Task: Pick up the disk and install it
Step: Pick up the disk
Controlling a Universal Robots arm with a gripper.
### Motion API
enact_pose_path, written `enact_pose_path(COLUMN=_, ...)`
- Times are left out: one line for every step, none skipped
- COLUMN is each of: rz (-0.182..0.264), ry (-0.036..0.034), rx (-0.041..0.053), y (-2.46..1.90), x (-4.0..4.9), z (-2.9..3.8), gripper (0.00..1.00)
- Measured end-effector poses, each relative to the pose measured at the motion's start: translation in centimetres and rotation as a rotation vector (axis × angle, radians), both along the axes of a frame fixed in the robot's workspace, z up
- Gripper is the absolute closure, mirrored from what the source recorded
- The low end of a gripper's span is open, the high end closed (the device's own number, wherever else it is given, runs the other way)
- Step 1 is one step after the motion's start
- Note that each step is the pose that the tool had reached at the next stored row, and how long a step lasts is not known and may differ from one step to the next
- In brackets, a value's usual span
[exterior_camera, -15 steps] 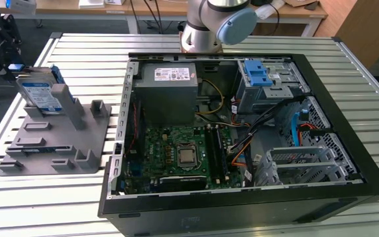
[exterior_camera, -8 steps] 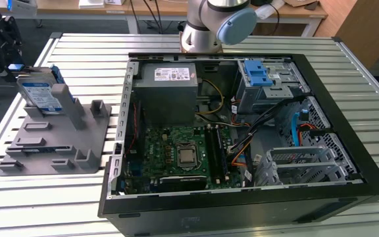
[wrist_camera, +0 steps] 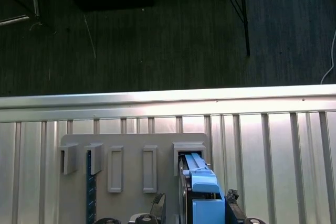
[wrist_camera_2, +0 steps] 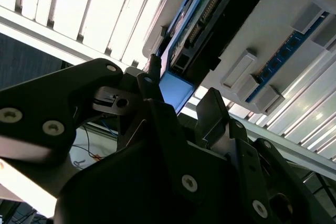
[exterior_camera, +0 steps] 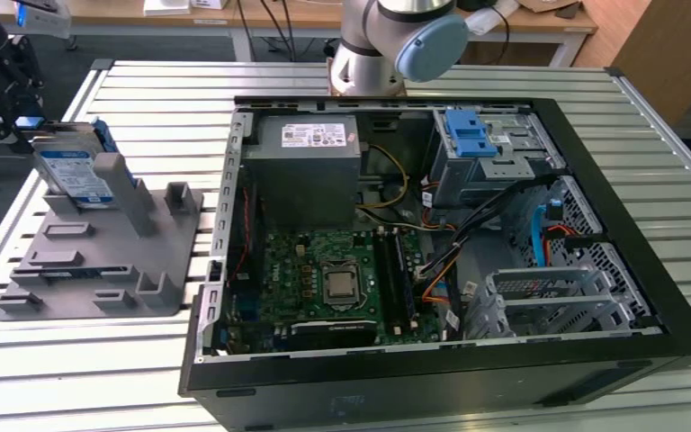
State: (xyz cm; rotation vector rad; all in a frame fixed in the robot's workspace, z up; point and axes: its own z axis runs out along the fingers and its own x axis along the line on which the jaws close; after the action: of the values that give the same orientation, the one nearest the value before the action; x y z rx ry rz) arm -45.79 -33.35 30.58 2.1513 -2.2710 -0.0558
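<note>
The disk (exterior_camera: 72, 171) is a silver drive with a white-and-blue label in a blue carrier. It stands on edge in a slot of the grey holder (exterior_camera: 94, 261) at the exterior view's left. My black gripper (exterior_camera: 12, 112) hangs at the disk's upper end. In both wrist views its fingers straddle the blue carrier (wrist_camera: 200, 195) (wrist_camera_2: 176, 90). One fingertip (wrist_camera: 157, 201) stands a little off the disk's side, and the other (wrist_camera: 231, 198) is close to the opposite side. The gripper (wrist_camera: 194, 200) is open.
The open computer case (exterior_camera: 633, 225) lies flat on the slatted metal table (exterior_camera: 141, 90). It holds a motherboard (exterior_camera: 334, 279), a grey power-supply box (exterior_camera: 303, 162) and a metal drive cage (exterior_camera: 496, 162) with a blue latch (exterior_camera: 468, 135). The arm's base (exterior_camera: 376, 45) stands behind the case.
</note>
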Motion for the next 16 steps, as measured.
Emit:
enact_pose_path(rz=0.0, ry=-0.0003, rx=0.0001, y=0.0, x=0.0, z=-0.02, gripper=0.45)
enact_pose_path(rz=0.0, ry=-0.0003, rx=0.0001, y=0.0, x=0.0, z=-0.02, gripper=0.45)
enact_pose_path(rz=0.0, ry=-0.0003, rx=0.0001, y=0.0, x=0.0, z=-0.02, gripper=0.45)
enact_pose_path(rz=0.0, ry=-0.0003, rx=0.0001, y=0.0, x=0.0, z=-0.04, gripper=0.45)
enact_pose_path(rz=0.0, ry=-0.0006, rx=0.0002, y=0.0, x=-0.01, z=-0.09, gripper=0.45)
enact_pose_path(rz=0.0, ry=-0.0007, rx=0.0002, y=0.01, x=-0.04, z=-0.16, gripper=0.45)
enact_pose_path(rz=0.0, ry=-0.0007, rx=0.0001, y=0.04, x=-0.07, z=-0.24, gripper=0.45)
enact_pose_path(rz=0.0, ry=-0.0007, rx=0.0001, y=0.09, x=-0.11, z=-0.33, gripper=0.45)
enact_pose_path(rz=0.0, ry=-0.0007, rx=0.0001, y=0.14, x=-0.14, z=-0.46, gripper=0.45)
enact_pose_path(rz=0.0, ry=-0.0008, rx=0.0001, y=0.18, x=-0.15, z=-0.58, gripper=0.45)
enact_pose_path(rz=0.0, ry=-0.0007, rx=0.0001, y=0.19, x=-0.15, z=-0.71, gripper=0.45)
enact_pose_path(rz=0.0, ry=-0.0007, rx=0.0001, y=0.19, x=-0.17, z=-0.84, gripper=0.45)
enact_pose_path(rz=0.0, ry=-0.0008, rx=0.0005, y=0.19, x=-0.19, z=-0.98, gripper=0.45)
enact_pose_path(rz=0.0, ry=-0.0007, rx=0.0009, y=0.2, x=-0.21, z=-1.11, gripper=0.45)
enact_pose_path(rz=0.0, ry=-0.0008, rx=0.001, y=0.2, x=-0.22, z=-1.2, gripper=0.45)
enact_pose_path(rz=0.0, ry=-0.0007, rx=0.001, y=0.2, x=-0.22, z=-1.25, gripper=0.45)
